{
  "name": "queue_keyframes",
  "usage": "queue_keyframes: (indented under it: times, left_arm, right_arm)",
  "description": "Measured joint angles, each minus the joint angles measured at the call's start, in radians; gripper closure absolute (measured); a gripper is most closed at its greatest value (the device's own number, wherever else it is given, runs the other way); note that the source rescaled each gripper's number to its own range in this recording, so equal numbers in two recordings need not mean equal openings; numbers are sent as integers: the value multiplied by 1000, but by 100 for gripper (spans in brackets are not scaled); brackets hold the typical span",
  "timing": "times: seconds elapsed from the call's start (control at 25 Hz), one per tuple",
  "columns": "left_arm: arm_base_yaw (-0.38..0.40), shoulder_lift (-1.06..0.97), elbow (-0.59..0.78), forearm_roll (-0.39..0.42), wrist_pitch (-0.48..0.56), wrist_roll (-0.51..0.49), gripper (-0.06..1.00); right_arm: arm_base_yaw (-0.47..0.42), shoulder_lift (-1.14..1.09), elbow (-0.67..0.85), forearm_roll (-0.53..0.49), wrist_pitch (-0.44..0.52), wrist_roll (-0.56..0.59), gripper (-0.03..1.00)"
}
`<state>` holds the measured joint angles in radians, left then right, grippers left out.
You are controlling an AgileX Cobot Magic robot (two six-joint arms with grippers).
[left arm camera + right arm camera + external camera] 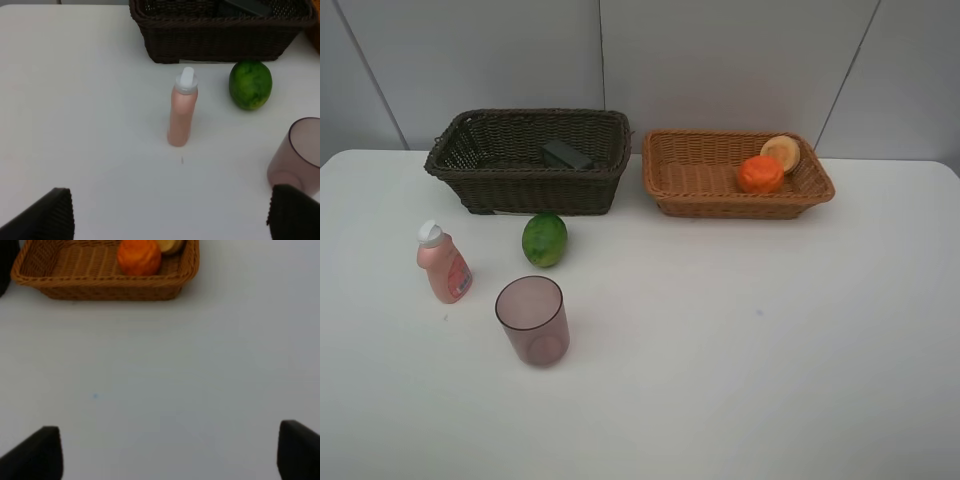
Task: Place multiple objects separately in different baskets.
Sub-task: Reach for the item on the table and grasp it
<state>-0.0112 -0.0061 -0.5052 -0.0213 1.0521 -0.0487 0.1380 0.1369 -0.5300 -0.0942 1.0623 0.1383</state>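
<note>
Left wrist view cuts off the cup (299,152); left tool (172,212) and right tool (167,450) gape empty.

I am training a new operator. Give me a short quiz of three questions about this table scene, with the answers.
1. True or false: the orange lies in the light basket.
2. How many objects rest on the table outside both baskets?
3. Which object on the table is closest to the dark basket? A green fruit, B cup, C pink bottle.
Key: 1 true; 2 three; 3 A.
</note>
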Motion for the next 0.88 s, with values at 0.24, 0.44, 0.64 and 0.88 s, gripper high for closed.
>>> queue_keyframes:
  times: [0.24, 0.44, 0.64, 0.88]
  left_arm:
    - [0, 0, 0, 0, 0, 0, -6]
    - [0, 0, 0, 0, 0, 0, -6]
    - [0, 0, 0, 0, 0, 0, -6]
    - [0, 0, 0, 0, 0, 0, -6]
  right_arm:
    - [-103, -51, 0, -9, -1, 6, 2]
    - [-155, -131, 0, -10, -1, 7, 2]
    - [-155, -140, 0, -10, -1, 7, 2]
    - [-155, -141, 2, -10, -1, 7, 2]
